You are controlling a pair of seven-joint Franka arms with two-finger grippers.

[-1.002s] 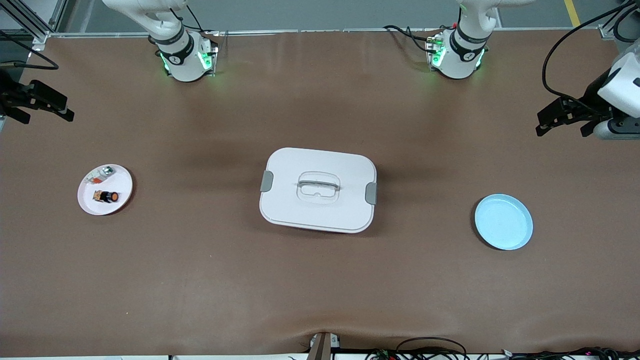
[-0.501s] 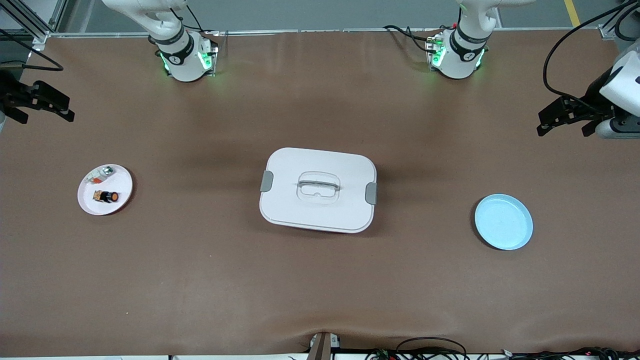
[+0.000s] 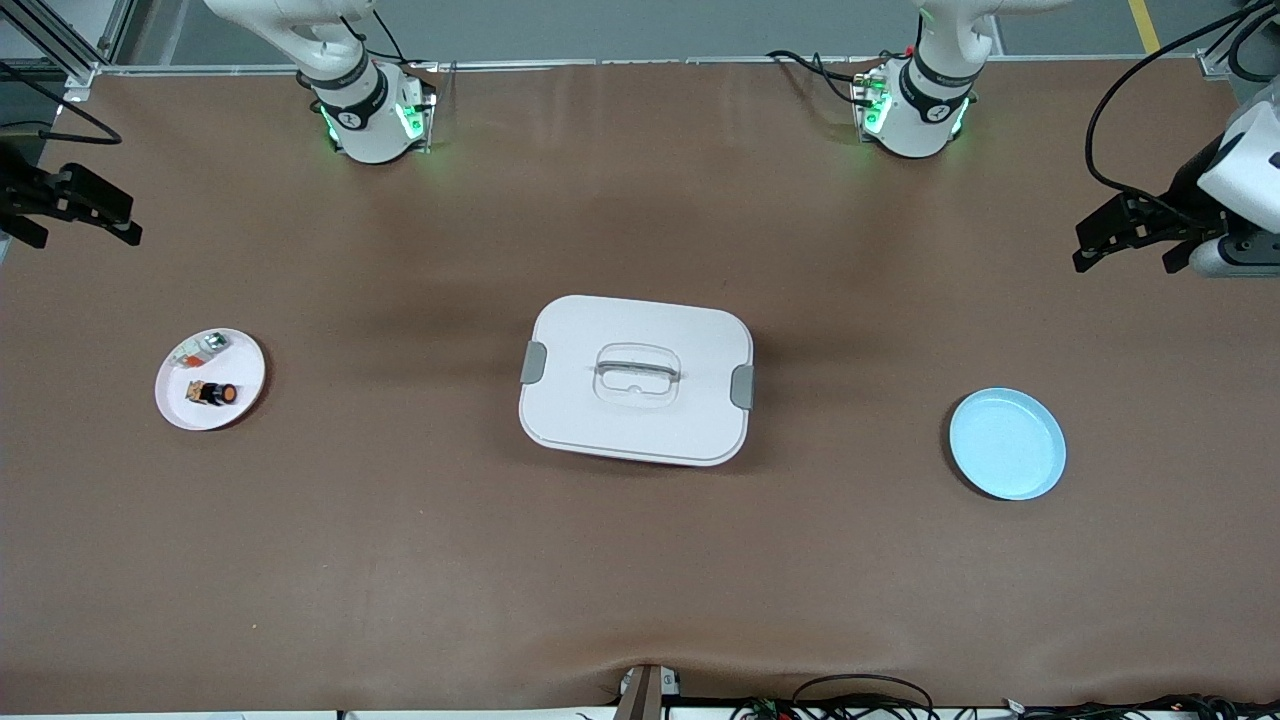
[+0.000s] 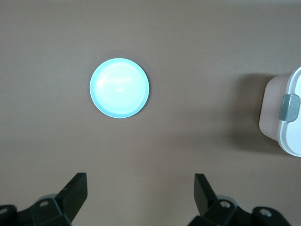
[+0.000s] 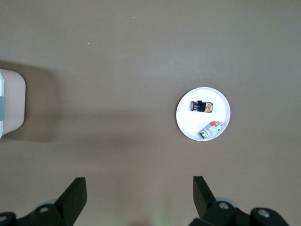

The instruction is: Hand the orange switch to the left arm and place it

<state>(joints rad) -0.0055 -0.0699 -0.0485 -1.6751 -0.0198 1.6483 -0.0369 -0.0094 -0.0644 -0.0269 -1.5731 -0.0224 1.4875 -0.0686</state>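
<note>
The orange switch (image 3: 215,393) lies on its side on a pink plate (image 3: 245,352) toward the right arm's end of the table; it also shows in the right wrist view (image 5: 201,106). The white box (image 3: 636,379) with grey clips stands at the table's middle. My right gripper (image 3: 75,215) is open and empty, high over the table's edge at the right arm's end (image 5: 138,190). My left gripper (image 3: 1125,240) is open and empty, high over the left arm's end (image 4: 140,188).
A small silver and red-orange part (image 3: 200,349) lies on the pink plate beside the switch. An empty blue plate (image 3: 1007,444) sits toward the left arm's end, also in the left wrist view (image 4: 119,88). Brown mat covers the table.
The right gripper has shifted slightly toward the table's edge at its end. The left gripper has barely moved. Nothing on the table has changed.
</note>
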